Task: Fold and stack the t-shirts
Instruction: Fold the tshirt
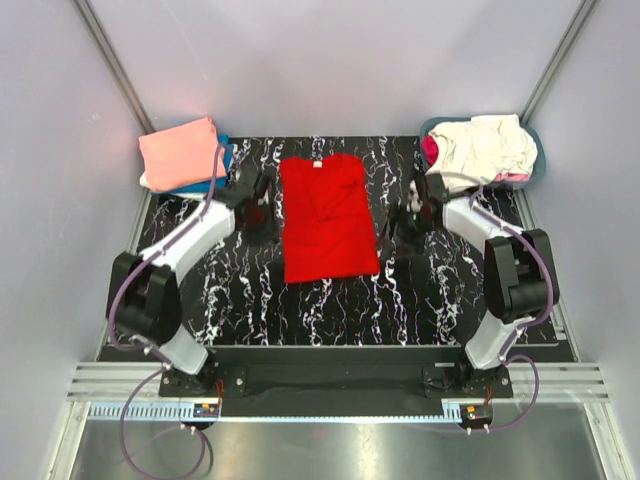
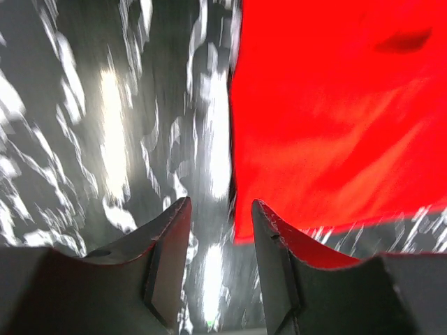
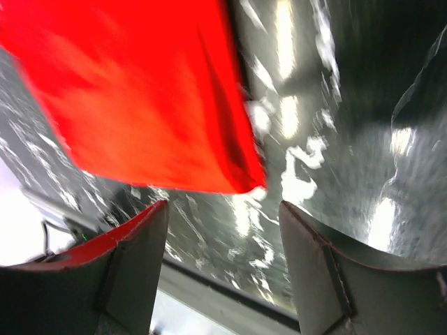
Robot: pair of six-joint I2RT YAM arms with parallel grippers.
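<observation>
On the worktop (image 1: 330, 310) the red t-shirt (image 1: 325, 215) lies flat at centre, sleeves tucked in, I judge ready for its crosswise fold. My left hand (image 1: 262, 208) and right hand (image 1: 405, 218) flank its long edges, jaws apart, empty, placed to pinch both sides.

1. The red t-shirt (image 2: 335, 118), blurred, runs off the left wrist view's top and right edges.
2. Left of the red t-shirt, a salmon-pink t-shirt (image 1: 180, 152) hides most of a blue t-shirt (image 1: 200, 186).
</observation>
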